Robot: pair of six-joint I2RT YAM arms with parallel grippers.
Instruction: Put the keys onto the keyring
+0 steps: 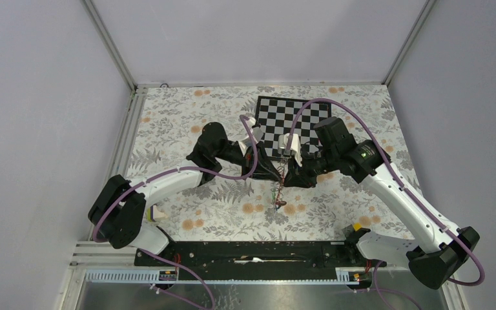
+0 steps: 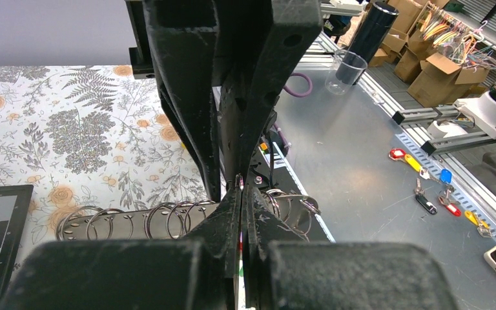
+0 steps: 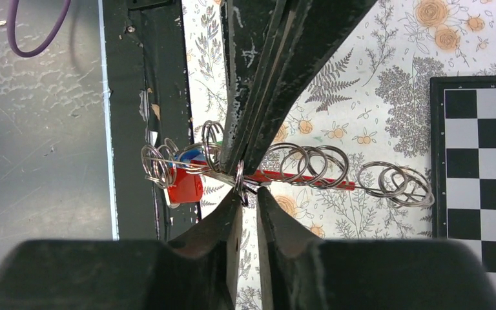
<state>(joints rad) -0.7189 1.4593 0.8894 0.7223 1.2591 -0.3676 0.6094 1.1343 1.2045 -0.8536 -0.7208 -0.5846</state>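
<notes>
Steel keyring at the slightly open jaws of the right gripper, left gripper clamped tight on something thin: small, steady twists should work the red key on.

Red key tag; floral tablecloth; black-white checkerboard.

2 white-black arms, purple cables

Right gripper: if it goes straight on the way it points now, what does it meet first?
The right gripper is slightly open at the chain of rings; just beyond, the left gripper faces it tip to tip. That would likely be met first, though depth is unclear.
</notes>
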